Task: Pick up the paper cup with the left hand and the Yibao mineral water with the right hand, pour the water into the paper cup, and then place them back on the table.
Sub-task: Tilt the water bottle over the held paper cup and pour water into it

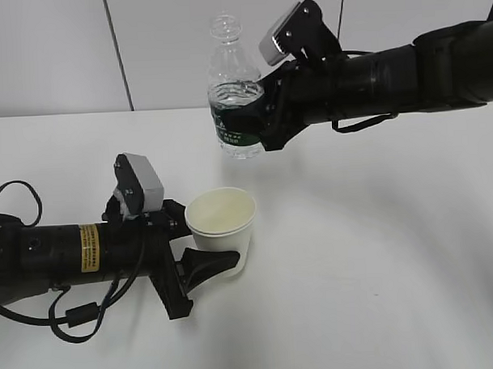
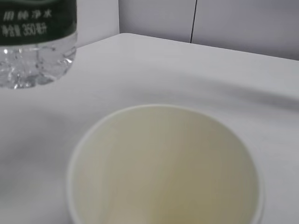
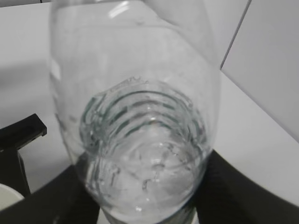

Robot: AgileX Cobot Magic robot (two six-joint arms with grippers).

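Exterior view shows both things already lifted or held: the right hand has its jaws clamped on the lower body of the Yibao mineral water, at the dark green label, holding it upright and clear above the tabletop, while the left hand has its jaws closed around the lower wall of the paper cup, which sits below and slightly in front of the bottle. Whether the cup's base touches the tabletop cannot be told. The cup looks dry inside in the left wrist view; the water fills only the bottle's lower part. The bottle is thin, ribbed and capless, so it will likely dent and spill if squeezed; the banded midsection is the firmer hold. The cup is light and crushable, best gripped gently low on its wall.
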